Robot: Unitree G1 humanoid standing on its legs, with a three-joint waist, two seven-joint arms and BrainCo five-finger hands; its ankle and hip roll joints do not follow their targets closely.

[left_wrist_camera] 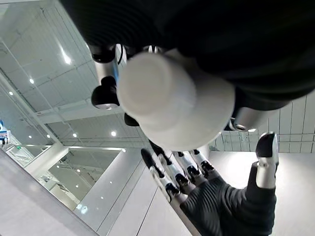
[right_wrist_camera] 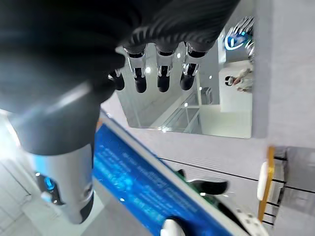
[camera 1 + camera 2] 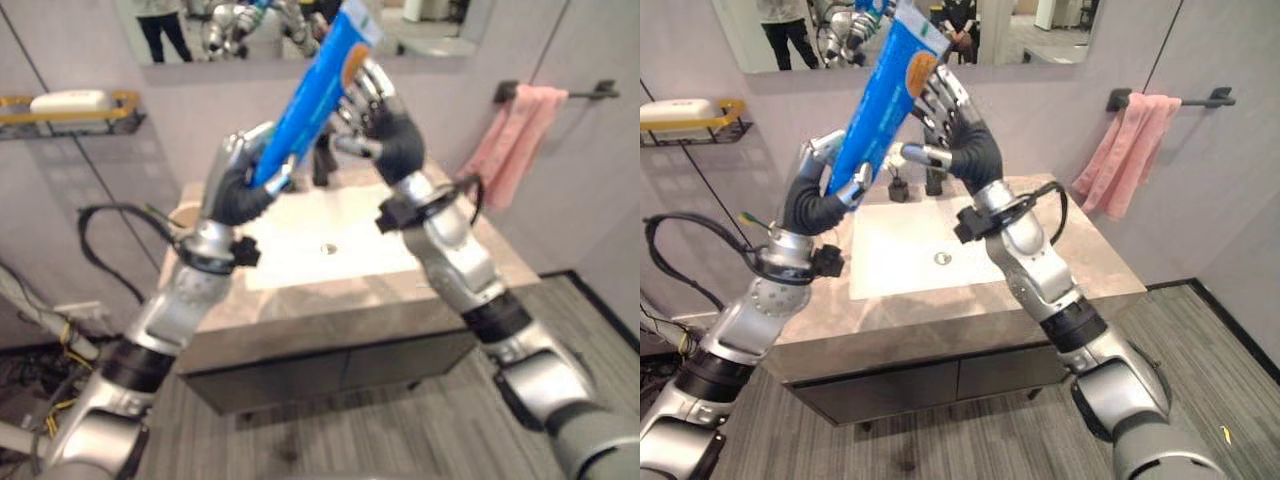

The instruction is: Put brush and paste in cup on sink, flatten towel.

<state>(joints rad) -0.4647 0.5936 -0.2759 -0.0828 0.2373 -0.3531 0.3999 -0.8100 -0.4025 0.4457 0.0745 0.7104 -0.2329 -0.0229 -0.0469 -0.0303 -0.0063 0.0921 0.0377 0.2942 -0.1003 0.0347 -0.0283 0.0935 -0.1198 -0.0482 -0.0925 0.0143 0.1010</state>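
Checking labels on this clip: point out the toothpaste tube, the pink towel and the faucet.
toothpaste tube [image 3: 883, 95], right eye view, middle of the blue body.
pink towel [image 3: 1123, 150], right eye view, the hanging folds below the bar.
faucet [image 3: 934, 178], right eye view, the dark upright body.

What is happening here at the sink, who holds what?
The robot's left hand grips the lower, capped end of a large blue toothpaste tube, raised above the white basin. The right hand, fingers straight, rests against the tube's upper part. The pink towel hangs bunched on its wall bar.
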